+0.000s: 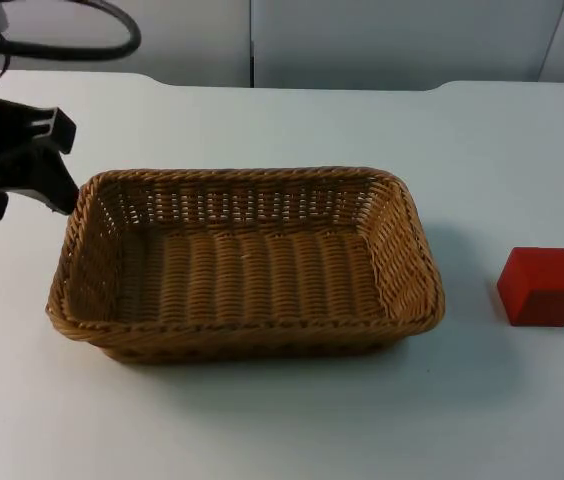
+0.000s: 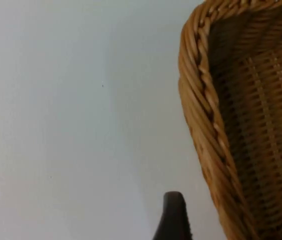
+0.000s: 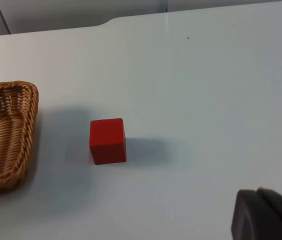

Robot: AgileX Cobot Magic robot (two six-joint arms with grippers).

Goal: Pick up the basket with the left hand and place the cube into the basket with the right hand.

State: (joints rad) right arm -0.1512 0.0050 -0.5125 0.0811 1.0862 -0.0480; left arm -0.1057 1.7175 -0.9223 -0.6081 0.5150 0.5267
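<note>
A rectangular wicker basket (image 1: 72, 290) rests on the white table, with nothing inside it. My left gripper (image 1: 62, 165) hovers open just outside the basket's far left corner. One of its fingertips (image 2: 172, 217) stands next to the braided rim (image 2: 201, 125) without touching it. A red cube (image 1: 541, 286) sits on the table to the right of the basket, a short gap away. In the right wrist view the cube (image 3: 108, 140) lies well ahead of my right gripper (image 3: 266, 216), beside the basket's end (image 3: 26, 140).
The white table top (image 1: 282, 430) ends at a grey partition wall (image 1: 392, 40) behind the basket. Bare table lies between basket and cube and along the front edge.
</note>
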